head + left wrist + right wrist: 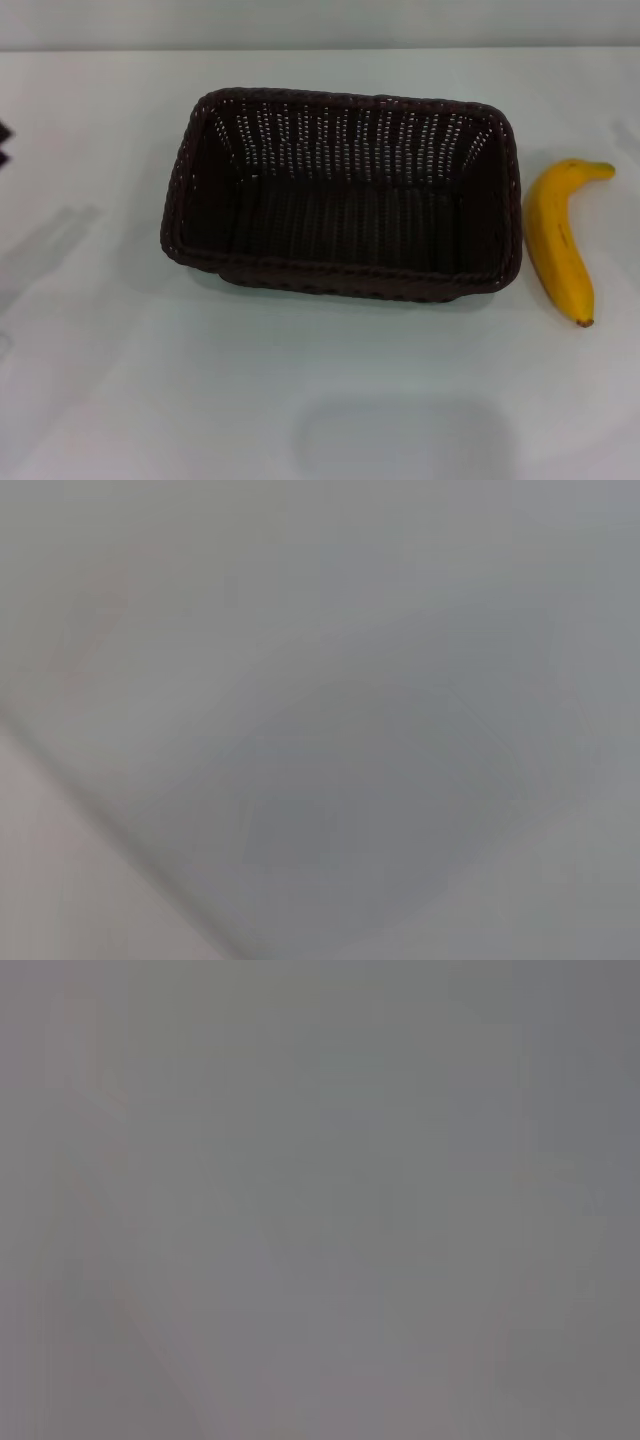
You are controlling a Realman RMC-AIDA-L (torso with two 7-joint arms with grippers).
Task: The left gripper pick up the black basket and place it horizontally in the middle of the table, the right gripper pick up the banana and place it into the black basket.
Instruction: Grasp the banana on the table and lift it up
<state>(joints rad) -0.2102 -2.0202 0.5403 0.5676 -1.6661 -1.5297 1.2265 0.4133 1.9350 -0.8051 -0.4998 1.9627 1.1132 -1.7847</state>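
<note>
Black basket [342,190] sits mid-table [150,400], long side across; banana [558,240] just right of it. Left gripper [4,140] barely shows (claw state unreadable). Right gripper unseen; approach the banana's middle.

Black basket [345,190] mid-table [150,400], long side across; banana [558,238] just beside, right.

The left gripper [4,143] barely shows, still moving, far left.
</note>
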